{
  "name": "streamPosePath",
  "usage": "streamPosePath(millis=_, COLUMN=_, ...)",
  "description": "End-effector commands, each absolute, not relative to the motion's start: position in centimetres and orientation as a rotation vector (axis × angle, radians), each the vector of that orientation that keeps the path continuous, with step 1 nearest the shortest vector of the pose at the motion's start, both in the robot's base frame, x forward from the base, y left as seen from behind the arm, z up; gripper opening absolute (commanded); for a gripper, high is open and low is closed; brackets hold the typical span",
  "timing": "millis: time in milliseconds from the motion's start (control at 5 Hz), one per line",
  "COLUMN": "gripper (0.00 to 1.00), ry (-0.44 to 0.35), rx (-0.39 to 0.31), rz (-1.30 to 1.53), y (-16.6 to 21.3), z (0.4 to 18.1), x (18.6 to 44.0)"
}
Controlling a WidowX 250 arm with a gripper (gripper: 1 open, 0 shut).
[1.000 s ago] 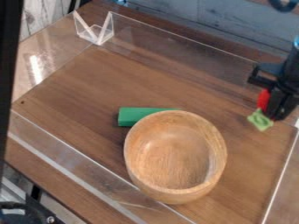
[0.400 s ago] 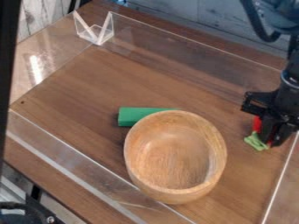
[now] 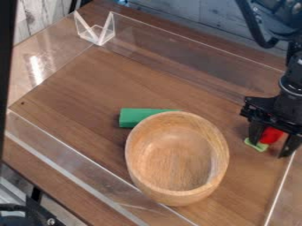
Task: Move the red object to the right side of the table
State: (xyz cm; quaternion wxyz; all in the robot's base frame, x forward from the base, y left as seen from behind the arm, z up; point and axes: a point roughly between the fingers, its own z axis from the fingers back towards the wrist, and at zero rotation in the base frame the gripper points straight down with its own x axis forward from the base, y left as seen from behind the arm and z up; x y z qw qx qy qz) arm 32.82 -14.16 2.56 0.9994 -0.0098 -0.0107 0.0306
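Observation:
The red object [image 3: 273, 136] is a small red toy with a light-green leafy end. It sits low on the right side of the dark wood table [image 3: 106, 88], close to the right acrylic wall. My gripper [image 3: 273, 138] points straight down over it. Its black fingers [image 3: 252, 124] stand apart on either side of the toy, and red shows in the gap between them. The jaws look open. I cannot tell whether the toy touches the tabletop.
A round light wooden bowl [image 3: 177, 157] stands at the front, just left of the gripper. A flat green block [image 3: 144, 116] lies beside the bowl's far-left rim. A clear acrylic stand [image 3: 94, 29] is at the back left. Low clear walls [image 3: 71, 154] border the table.
The gripper came down towards the tabletop with the red toy in it. Its fingers, shut on the toy earlier, now stand spread apart around it.

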Motion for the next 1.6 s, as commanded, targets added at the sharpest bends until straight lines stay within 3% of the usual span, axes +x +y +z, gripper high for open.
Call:
streamPosePath(millis=0, gripper=0.00, ry=-0.095, rx=-0.035, rz=0.044, y=-14.2, z=5.8, x=34.2)
streamPosePath(millis=200, gripper=1.00, ry=-0.099, rx=-0.031, rz=0.046, y=-13.5, z=6.6, x=33.6)
streamPosePath(millis=400, gripper=1.00, ry=-0.105, rx=-0.030, rz=0.047, y=-12.7, z=7.3, x=33.0)
streamPosePath(millis=600, gripper=0.00, ry=-0.113, rx=-0.025, rz=0.056, y=-13.0, z=6.8, x=33.5)
streamPosePath(millis=800, gripper=1.00, ry=-0.113, rx=-0.030, rz=0.067, y=-12.3, z=7.2, x=33.2)
streamPosePath(millis=1400, gripper=1.00, ry=-0.157, rx=-0.044, rz=0.050, y=-9.5, z=9.4, x=32.4)
